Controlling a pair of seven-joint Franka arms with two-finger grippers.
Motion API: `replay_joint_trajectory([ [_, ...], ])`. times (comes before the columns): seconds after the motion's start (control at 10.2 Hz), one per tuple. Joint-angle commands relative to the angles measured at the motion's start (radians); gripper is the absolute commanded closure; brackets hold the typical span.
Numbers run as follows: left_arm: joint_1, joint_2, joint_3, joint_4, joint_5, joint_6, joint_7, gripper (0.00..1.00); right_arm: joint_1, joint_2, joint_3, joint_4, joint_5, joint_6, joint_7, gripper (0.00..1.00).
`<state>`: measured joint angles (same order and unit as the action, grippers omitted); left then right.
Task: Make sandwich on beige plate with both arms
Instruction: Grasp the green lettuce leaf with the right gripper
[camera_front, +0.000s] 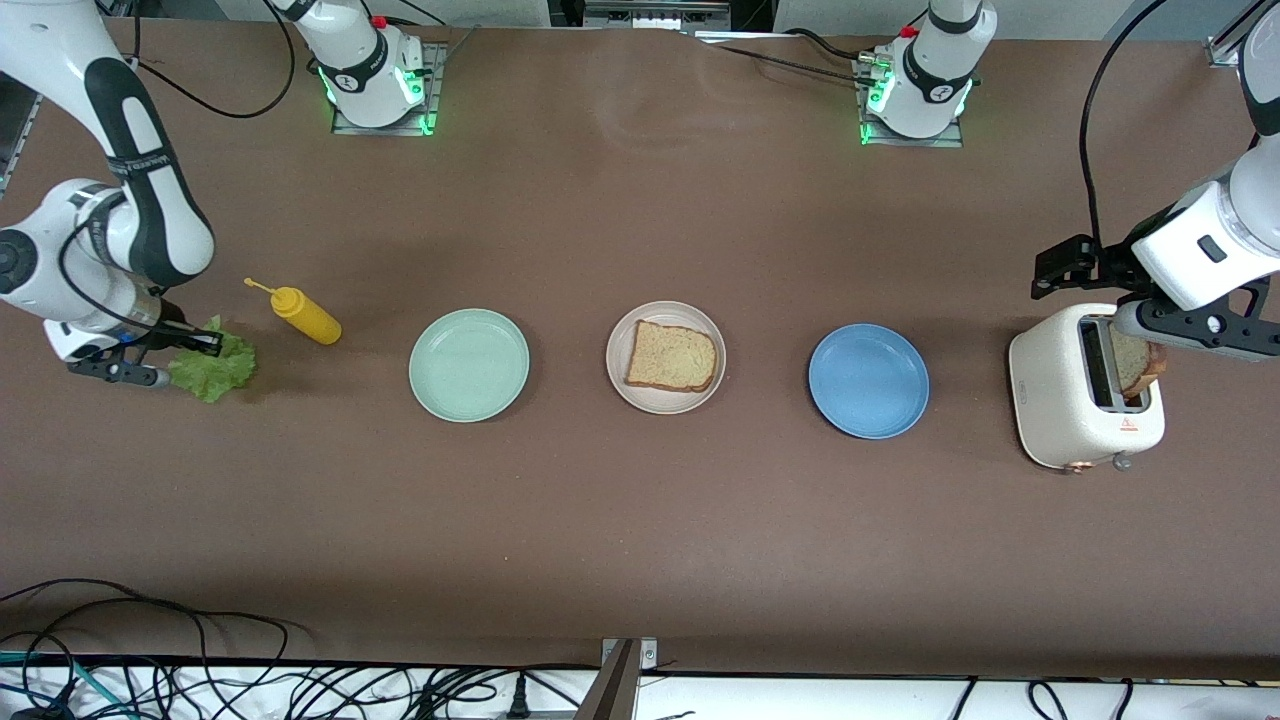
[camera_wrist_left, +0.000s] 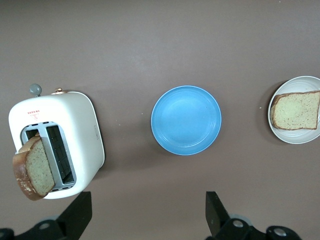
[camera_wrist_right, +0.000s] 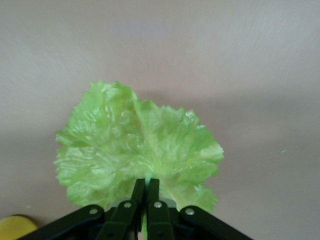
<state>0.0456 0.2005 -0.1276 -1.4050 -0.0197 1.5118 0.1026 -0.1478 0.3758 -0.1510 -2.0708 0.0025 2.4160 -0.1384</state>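
The beige plate (camera_front: 660, 402) sits mid-table with one brown bread slice (camera_front: 671, 357) lying flat on it; both also show in the left wrist view, plate (camera_wrist_left: 299, 138) and slice (camera_wrist_left: 297, 110). A second slice (camera_front: 1138, 365) (camera_wrist_left: 37, 170) leans out of the white toaster (camera_front: 1070, 400) (camera_wrist_left: 82, 130) at the left arm's end. My left gripper (camera_front: 1062, 268) (camera_wrist_left: 148, 212) hangs open above the table beside the toaster, holding nothing. At the right arm's end, my right gripper (camera_front: 205, 345) (camera_wrist_right: 145, 186) is a little above the table, shut on the edge of the green lettuce leaf (camera_front: 212, 368) (camera_wrist_right: 135, 145).
A yellow mustard bottle (camera_front: 305, 315) lies beside the lettuce. A mint green plate (camera_front: 469, 365) sits between the bottle and the beige plate. A blue plate (camera_front: 868, 381) (camera_wrist_left: 186, 120) sits between the beige plate and the toaster. Cables run along the table's front edge.
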Motion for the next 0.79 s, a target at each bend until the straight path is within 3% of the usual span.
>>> replay_joint_trajectory([
  [0.0,0.003,-0.003,-0.006,0.009,0.001,-0.018,-0.009,0.00,-0.004,-0.020,0.008,0.175,0.019,-0.228,-0.047,1.00],
  [0.3,0.003,-0.003,-0.007,0.009,0.001,-0.018,-0.009,0.00,0.002,-0.020,0.042,0.413,0.022,-0.522,-0.014,1.00],
  [0.69,0.003,-0.003,-0.007,0.011,0.001,-0.018,-0.009,0.00,0.004,-0.021,0.190,0.555,0.024,-0.687,0.282,1.00],
])
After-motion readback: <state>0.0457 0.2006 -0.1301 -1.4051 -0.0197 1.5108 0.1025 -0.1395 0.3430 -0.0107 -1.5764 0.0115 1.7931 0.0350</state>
